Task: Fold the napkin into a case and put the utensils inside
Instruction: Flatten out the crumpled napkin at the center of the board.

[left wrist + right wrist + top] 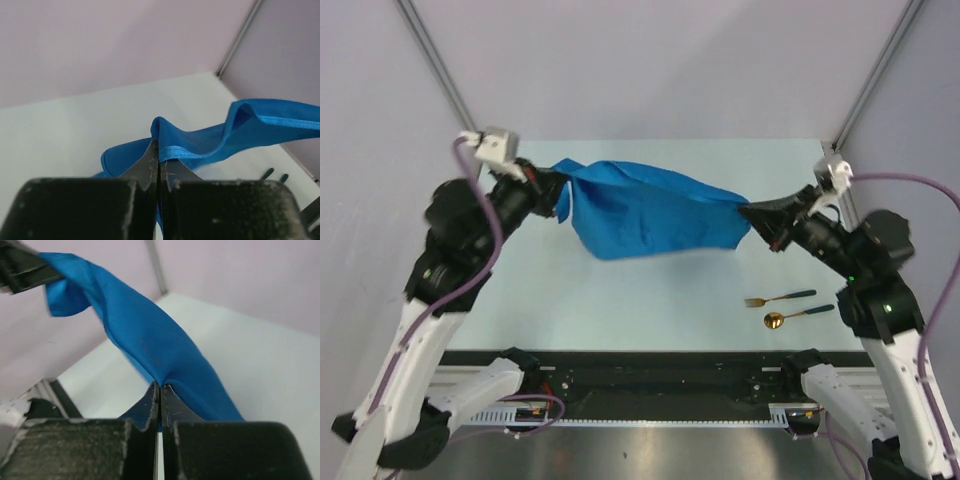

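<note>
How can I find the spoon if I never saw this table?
Look at the pale table, then at its near right part, beside the right arm. There lie the fork and the spoon, side by side, both with dark handles and gold heads. The spoon is the one nearer the front edge, and it ends in a round gold bowl, not prongs.

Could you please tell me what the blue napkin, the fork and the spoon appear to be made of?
The napkin looks like soft woven fabric with a matte finish: it sags in folds and shows a stitched hem. The fork and spoon seem to have polished gold-toned metal heads, since they glint. Their dark handles could be coated metal or plastic, but they are too small to tell.
</note>
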### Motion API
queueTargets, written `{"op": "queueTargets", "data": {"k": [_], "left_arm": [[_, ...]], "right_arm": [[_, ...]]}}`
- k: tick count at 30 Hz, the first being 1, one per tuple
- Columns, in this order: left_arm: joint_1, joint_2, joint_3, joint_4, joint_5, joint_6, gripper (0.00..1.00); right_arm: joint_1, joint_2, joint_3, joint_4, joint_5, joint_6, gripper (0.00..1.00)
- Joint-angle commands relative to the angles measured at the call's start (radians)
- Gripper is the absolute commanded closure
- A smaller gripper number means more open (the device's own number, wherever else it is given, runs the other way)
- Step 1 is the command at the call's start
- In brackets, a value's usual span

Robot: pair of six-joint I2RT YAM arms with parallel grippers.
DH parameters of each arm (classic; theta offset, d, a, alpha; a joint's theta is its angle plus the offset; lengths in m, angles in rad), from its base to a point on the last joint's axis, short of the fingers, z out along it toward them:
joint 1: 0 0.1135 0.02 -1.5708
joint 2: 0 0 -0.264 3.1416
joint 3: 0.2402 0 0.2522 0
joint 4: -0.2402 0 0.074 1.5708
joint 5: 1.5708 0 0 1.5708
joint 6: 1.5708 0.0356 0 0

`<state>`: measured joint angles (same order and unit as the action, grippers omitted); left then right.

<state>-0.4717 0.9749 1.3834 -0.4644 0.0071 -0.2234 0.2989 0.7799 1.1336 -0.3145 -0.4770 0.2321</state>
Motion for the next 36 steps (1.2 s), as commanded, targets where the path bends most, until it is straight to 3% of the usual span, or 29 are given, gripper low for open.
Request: {"op": "queueTargets", "data": {"k": [1,4,10,17,22,29,34,35,36], "left_arm": [[0.004,-0.183,-0.049,0.093,0.120,0.015,1.00],[0.004,-0.272,-0.047,0.121,0.131,-0.014,1.00],[0.005,-0.300,-0.007,0.122,0.079,-0.062,1.00],[0.004,-0.121,0.062,0.057,-0.054,-0.123,1.00],[0.073,0.166,0.123,-0.068,-0.179,-0.188,1.00],[0.163,0.720,0.262,-0.043,-0.182,-0.146,1.00],[0.217,1.103,0.545,0.023,-0.139,-0.015,1.00],[0.226,1.218,0.603,0.015,-0.121,0.010,0.98],[0.234,1.264,0.674,-0.011,-0.124,0.048,0.90]], "right_arm": [[0.019,-0.113,0.058,0.058,-0.274,-0.031,1.00],[0.020,-0.165,0.057,0.141,-0.400,0.073,1.00],[0.019,-0.205,0.075,0.212,-0.411,0.176,1.00],[0.017,-0.078,0.088,0.042,-0.056,0.170,1.00],[-0.010,0.111,0.005,0.086,0.132,0.174,1.00],[-0.107,0.582,-0.094,0.441,0.184,0.136,1.00],[-0.159,1.040,0.150,0.467,0.097,0.110,0.99],[-0.174,1.106,0.205,0.412,0.092,0.101,0.88],[-0.181,1.157,0.345,0.355,0.119,0.060,0.84]]}}
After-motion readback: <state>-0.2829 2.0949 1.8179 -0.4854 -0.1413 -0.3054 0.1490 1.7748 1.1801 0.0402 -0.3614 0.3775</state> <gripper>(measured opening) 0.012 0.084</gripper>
